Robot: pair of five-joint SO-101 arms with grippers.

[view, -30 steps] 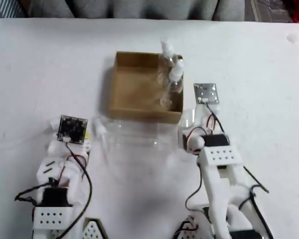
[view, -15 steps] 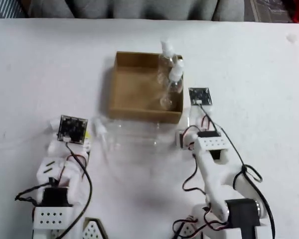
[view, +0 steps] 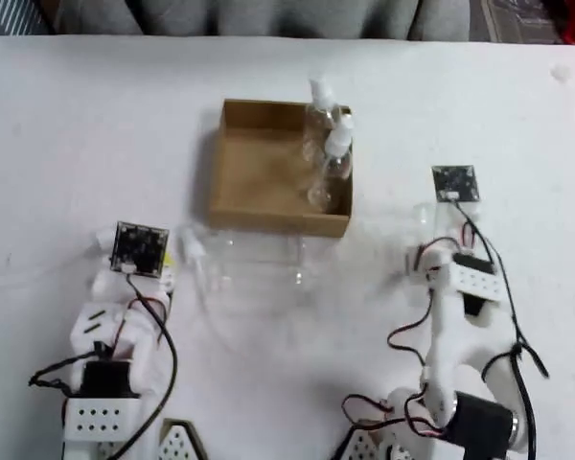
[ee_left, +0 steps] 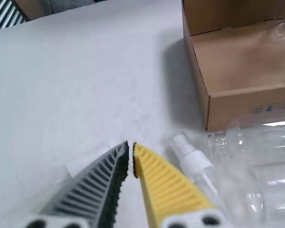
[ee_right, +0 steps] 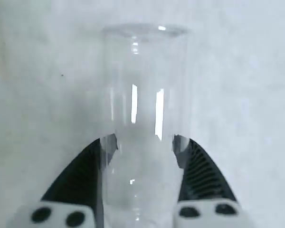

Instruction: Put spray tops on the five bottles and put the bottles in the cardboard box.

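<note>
Right gripper (ee_right: pixel 145 142) clamped around clear bottle (ee_right: pixel 145 85); left gripper (ee_left: pixel 131 148) closed on nothing.

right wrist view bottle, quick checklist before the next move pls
1. Grip on the bottle: ok, the right pincer has a finger against each side.
2. That bottle capped: cannot tell, its neck end is hidden.
3. Left pincer free: ok, shut on nothing.
4. Loose spray top at hand: ok, it lies beside the left pincer.
5. Room in the cardboard box: ok, two capped bottles stand along one side and the rest of its floor is bare.
</note>
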